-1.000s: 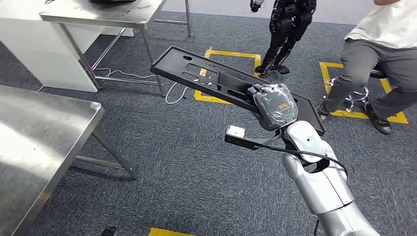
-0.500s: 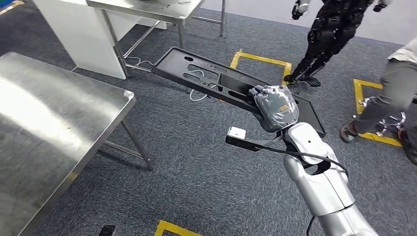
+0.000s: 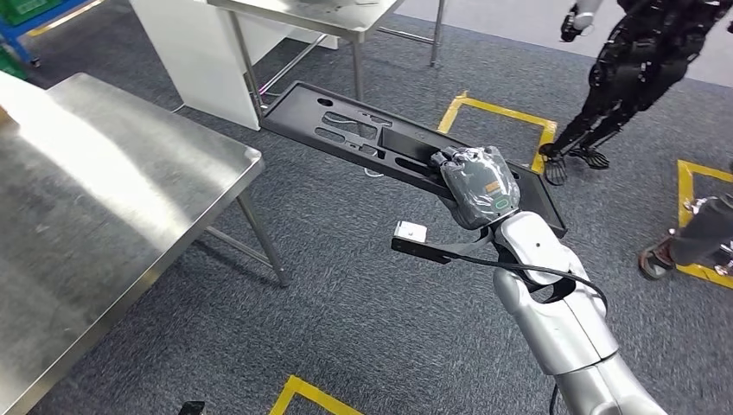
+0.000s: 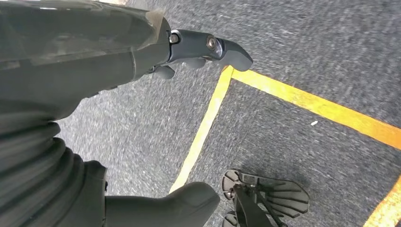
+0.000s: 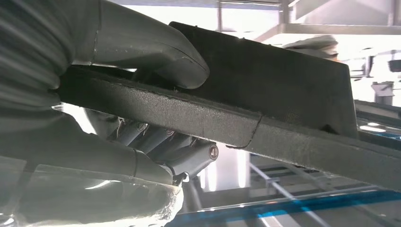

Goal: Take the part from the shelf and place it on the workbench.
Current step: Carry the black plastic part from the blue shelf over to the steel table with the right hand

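A grey carpeted floor (image 3: pixel 346 294) spreads below me, marked with yellow tape outlines (image 3: pixel 497 111). Ahead stands a white cabinet block (image 3: pixel 203 52) beside a second steel table on thin legs (image 3: pixel 346 17). A black humanoid robot (image 3: pixel 635 69) stands on the carpet at my far right, and near it I see a person's grey trouser leg and dark shoe (image 3: pixel 683 246).
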Tool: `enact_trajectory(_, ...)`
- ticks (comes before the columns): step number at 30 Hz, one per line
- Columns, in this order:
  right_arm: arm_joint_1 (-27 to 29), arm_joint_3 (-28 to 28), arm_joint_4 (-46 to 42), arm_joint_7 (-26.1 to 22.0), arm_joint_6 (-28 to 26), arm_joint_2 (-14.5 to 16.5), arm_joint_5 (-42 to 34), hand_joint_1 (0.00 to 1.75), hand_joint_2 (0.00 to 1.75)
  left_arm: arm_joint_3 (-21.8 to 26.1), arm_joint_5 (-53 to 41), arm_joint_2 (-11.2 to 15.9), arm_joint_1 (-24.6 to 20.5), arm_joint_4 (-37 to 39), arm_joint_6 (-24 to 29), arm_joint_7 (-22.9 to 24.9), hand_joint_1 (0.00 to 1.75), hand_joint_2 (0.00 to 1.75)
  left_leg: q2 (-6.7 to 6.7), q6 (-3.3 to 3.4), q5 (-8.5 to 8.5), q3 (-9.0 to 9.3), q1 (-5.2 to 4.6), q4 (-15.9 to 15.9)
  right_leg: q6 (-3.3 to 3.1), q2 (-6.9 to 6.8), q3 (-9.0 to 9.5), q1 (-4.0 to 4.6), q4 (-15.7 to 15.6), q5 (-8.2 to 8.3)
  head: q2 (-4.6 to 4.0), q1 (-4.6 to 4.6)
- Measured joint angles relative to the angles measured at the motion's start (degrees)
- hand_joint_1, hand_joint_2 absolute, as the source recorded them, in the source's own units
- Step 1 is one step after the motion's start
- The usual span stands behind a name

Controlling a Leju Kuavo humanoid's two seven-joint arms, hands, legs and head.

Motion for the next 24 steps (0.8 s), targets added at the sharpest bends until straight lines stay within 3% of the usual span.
enact_trajectory(1,0.0,0.0,0.0,0.0,0.0,0.0,0.0,1.68,1.75,0.0,0.0,0.0,0.0,0.0,0.0,0.0,0.00,1.75,0.76,0.32,1.92,2.21,-0.10,-4.0,-0.10,-0.64,0.13,0.15,0.0,-0.10,0.00,-0.01)
enact_trajectory(3,-0.2,0.0,0.0,0.0,0.0,0.0,0.0,1.68,1.75,0.0,0.0,0.1,-0.1,0.0,0.0,0.1,0.00,1.75,2.96,1.03,4.23,6.09,-0.73,-11.1,-0.06,-1.76,0.29,0.64,0.0,-0.34,0.00,0.07)
enact_trajectory(5,-0.3,0.0,0.0,0.0,0.0,0.0,0.1,1.68,1.75,0.0,-0.1,0.1,-0.2,0.0,0.1,0.2,0.00,1.75,3.58,1.52,4.41,7.00,-1.31,-13.2,0.21,-2.74,0.31,0.97,0.0,-0.52,0.00,0.15)
enact_trajectory(7,-0.4,0.1,0.0,0.0,0.0,0.1,0.1,1.68,1.75,0.0,-0.1,0.1,-0.1,0.0,0.1,0.4,0.00,1.75,2.33,2.00,4.77,7.02,-1.22,-13.7,0.62,-3.20,0.29,1.02,0.1,-0.77,0.00,0.15)
enact_trajectory(9,-0.4,0.1,0.0,0.0,0.0,0.1,0.1,1.68,1.75,0.0,-0.1,0.1,-0.1,0.0,0.2,0.4,0.00,1.75,1.20,2.70,5.29,7.36,-0.84,-14.4,0.98,-0.72,-0.80,0.81,2.6,-2.10,0.00,0.27)
enact_trajectory(11,-0.3,0.2,0.0,0.0,0.0,0.0,0.1,1.68,1.75,0.0,-0.1,0.1,-0.3,0.0,0.2,0.5,0.00,1.75,0.00,3.08,5.56,7.50,-0.60,-14.6,0.98,2.35,-4.13,0.32,9.5,-4.95,0.00,0.48)
enact_trajectory(13,-0.2,0.2,0.0,0.0,0.0,-0.1,0.1,1.68,1.75,0.1,-0.1,0.1,-0.3,0.0,0.2,0.6,0.00,1.75,-1.49,3.07,5.59,7.47,-0.56,-14.6,1.33,3.01,-7.54,-0.08,16.1,-6.88,0.00,0.54)
enact_trajectory(14,-0.1,0.2,0.1,0.0,0.0,-0.2,0.1,1.68,1.75,0.1,-0.1,0.0,-0.2,0.0,0.2,0.7,0.00,1.75,-2.29,3.03,5.60,7.47,-0.51,-14.6,1.81,3.06,-7.98,-0.28,16.6,-6.62,0.00,0.54)
enact_trajectory(16,-0.1,0.3,0.1,0.0,0.0,-0.2,0.1,1.68,1.75,0.1,-0.2,0.0,-0.2,0.0,0.2,0.8,0.00,1.75,-3.87,2.78,5.61,7.51,-0.29,-14.4,3.16,3.61,-5.51,-0.92,10.9,-3.69,0.00,0.54)
enact_trajectory(18,-0.2,0.3,0.1,0.0,0.0,-0.2,0.1,1.68,1.75,0.1,-0.2,0.0,-0.2,0.0,0.2,0.8,0.00,1.75,-5.24,2.08,5.55,7.24,-0.18,-14.1,4.00,5.64,-2.11,-1.58,3.4,-0.80,0.00,0.60)
enact_trajectory(20,-0.2,0.3,0.1,-0.1,0.0,-0.2,0.1,1.68,1.75,0.1,-0.3,0.1,-0.1,0.0,0.2,0.8,0.00,1.75,-6.29,1.18,5.72,6.70,-0.20,-14.0,3.54,6.58,-0.96,-1.60,0.7,0.10,0.00,0.49)
enact_trajectory(22,-0.2,0.4,0.2,-0.1,0.0,0.0,0.1,1.68,1.75,0.1,-0.3,0.2,0.1,0.0,0.2,0.9,0.00,1.75,-7.00,0.47,5.99,6.30,-0.01,-14.1,2.60,5.47,-0.91,-1.45,0.7,0.43,0.00,0.34)
enact_trajectory(24,-0.4,0.3,0.2,-0.1,0.0,0.2,0.1,1.68,1.75,0.1,-0.3,0.2,0.3,0.1,0.2,0.9,0.00,1.75,-4.95,0.03,4.77,5.33,-0.01,-12.3,1.61,4.39,-0.82,-1.50,0.4,0.66,0.00,0.06)
